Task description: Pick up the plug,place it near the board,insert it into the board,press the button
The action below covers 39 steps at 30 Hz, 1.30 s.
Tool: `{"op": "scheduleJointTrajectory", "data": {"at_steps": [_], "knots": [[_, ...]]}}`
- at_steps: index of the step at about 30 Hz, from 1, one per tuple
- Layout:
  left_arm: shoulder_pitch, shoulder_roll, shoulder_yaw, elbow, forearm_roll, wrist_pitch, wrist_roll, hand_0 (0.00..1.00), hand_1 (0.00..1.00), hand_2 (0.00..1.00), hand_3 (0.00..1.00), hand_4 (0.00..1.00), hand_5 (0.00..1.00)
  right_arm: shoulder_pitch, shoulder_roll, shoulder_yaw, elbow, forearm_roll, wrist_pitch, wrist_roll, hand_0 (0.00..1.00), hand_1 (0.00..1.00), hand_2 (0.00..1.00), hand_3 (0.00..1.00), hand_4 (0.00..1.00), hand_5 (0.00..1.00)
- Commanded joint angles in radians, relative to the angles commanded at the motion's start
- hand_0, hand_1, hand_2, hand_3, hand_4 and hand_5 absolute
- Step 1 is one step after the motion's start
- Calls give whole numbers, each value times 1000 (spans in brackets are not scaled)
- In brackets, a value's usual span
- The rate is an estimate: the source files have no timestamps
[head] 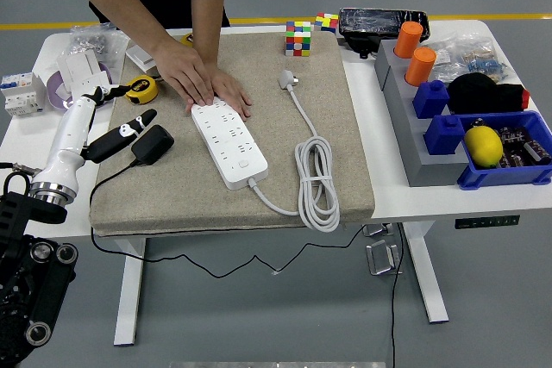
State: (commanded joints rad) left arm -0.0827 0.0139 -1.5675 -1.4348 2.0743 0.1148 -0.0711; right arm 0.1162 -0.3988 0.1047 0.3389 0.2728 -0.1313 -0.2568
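So we're looking down at a white table (448, 200) with a tan felt mat (172, 187) spread over most of it. The long white power strip (228, 142) lies on the mat, its long axis running diagonally from far-left to near-right, with its thick white cable (316, 180) leaving the near-right end and looping in a coil beside it. That cable ends in a white wall plug (286, 80) farther back, prongs pointing away from us.

The thing we care about, the chunky black plug adapter (153, 144), is left of the strip on the mat, tilted, and our left hand (128, 131) has its black fingers open beside it. Its thin black cord (112, 180) trails down off the near edge.

A person's two hands (203, 82) press flat on the strip's far end, holding it down.

A yellow tape measure (141, 90) sits just behind our hand, and a colourful puzzle cube (298, 39) at the mat's far edge.
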Motion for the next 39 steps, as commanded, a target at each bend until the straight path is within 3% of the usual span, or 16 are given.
{"op": "scheduleJointTrajectory", "data": {"at_steps": [5,15,23,24,26,28,29,30,35,36,39], "knots": [[2,0,14,6,0,3,-2,802,829,795,774,998,697,-3,4,5,1,29,-90,68,830,831,826,851,998,998],[3,1,24,10,-1,12,-6,799,827,793,773,998,695,-14,-3,-6,-7,43,-59,47,829,833,821,847,998,998],[-2,16,26,23,82,14,-21,799,829,796,777,998,682,-7,-2,13,-2,26,-87,68,830,830,820,843,998,998],[-4,19,26,25,95,14,-21,821,873,833,816,998,576,-6,-3,13,-3,26,-87,67,835,828,817,839,998,998],[-9,23,26,30,118,11,-16,821,873,833,816,998,576,-4,-4,11,-4,28,-85,64,835,828,817,839,998,998],[-26,29,29,51,191,0,-1,821,873,833,816,998,576,-5,-5,5,-5,35,-85,60,835,828,817,839,998,998],[-36,34,34,64,195,1,4,821,873,833,816,998,576,-5,-6,2,-6,38,-84,59,835,828,817,839,998,998],[-45,38,39,75,195,3,7,910,953,897,902,998,512,-5,-6,0,-7,41,-85,59,835,827,812,833,998,998],[-114,59,72,171,195,-27,30,910,953,897,902,998,512,-3,-5,-2,-7,40,-89,57,835,827,812,833,998,998],[-124,61,78,190,195,-36,35,961,998,970,995,998,466,-2,-4,-3,-7,40,-90,57,835,824,811,831,998,998],[-164,63,99,256,195,-65,53,961,998,970,995,998,466,-1,-3,-5,-7,40,-92,57,835,824,811,831,998,998]]}}
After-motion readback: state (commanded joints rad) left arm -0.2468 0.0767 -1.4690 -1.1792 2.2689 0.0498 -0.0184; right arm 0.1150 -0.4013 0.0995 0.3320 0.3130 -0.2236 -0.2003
